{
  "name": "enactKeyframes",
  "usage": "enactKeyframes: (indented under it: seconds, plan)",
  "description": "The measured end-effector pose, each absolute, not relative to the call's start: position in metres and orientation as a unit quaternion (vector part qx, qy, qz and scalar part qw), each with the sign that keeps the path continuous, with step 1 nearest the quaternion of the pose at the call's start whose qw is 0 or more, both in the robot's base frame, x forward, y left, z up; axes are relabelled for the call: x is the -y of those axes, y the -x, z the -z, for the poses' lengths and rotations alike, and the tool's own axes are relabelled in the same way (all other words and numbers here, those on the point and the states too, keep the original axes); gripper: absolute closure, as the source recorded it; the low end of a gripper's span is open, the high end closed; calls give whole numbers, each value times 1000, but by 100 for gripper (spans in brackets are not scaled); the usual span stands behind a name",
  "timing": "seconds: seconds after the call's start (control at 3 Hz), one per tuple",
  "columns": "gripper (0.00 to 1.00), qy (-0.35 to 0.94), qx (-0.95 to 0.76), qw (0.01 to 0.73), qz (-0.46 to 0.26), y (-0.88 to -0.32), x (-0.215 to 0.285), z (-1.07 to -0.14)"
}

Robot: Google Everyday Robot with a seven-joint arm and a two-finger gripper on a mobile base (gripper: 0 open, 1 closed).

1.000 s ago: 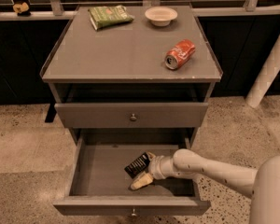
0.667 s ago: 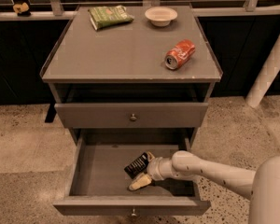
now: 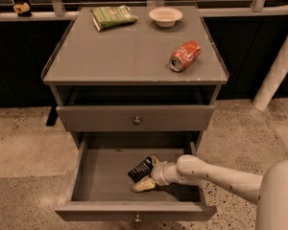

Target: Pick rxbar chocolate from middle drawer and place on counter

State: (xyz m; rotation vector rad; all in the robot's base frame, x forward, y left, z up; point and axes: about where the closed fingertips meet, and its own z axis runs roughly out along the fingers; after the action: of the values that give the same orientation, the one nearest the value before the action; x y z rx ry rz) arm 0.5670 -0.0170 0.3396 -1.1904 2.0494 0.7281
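The grey cabinet's surface (image 3: 120, 56) fills the upper half of the view, and nothing from the drawer lies on it yet. Below it, at six o'clock, the open drawer (image 3: 105, 176) is pulled well out under a closed drawer front (image 3: 101, 118) with a small knob. The white arm (image 3: 221, 176) comes in from four o'clock and reaches over the drawer's right side. On the surface a green snack bag (image 3: 113, 17) lies at eleven o'clock, a red can (image 3: 185, 55) lies on its side at three o'clock, and a small pale bowl (image 3: 165, 16) stands at one o'clock, all well apart. The chocolate bar (image 3: 140, 169) is inside the open drawer, right of its middle, tilted with its far end pointing toward one o'clock. The claw (image 3: 145, 175) is right at the bar, on its four o'clock side and touching or nearly touching it. Whether it has clamped on the bar or only sits around it I cannot tell. The step in hand looks like the grasp itself, early in the task, with the lift and the placing yet to come. The next move calls for a firm hold. Then comes a lift toward twelve o'clock, high enough to clear the drawer walls and the closed front above. The bare middle of the surface, clear of the can and bag, looks the best spot to set it.
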Motion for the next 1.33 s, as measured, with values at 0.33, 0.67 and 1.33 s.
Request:
enactKeyframes:
  seconds: [0.33,0.67,1.33]
  plan:
    - [42,454,-782,325,-278,-567,17,-340]
    - [65,454,-782,325,-278,-567,17,-340]
    - [100,454,-782,325,-278,-567,17,-347]
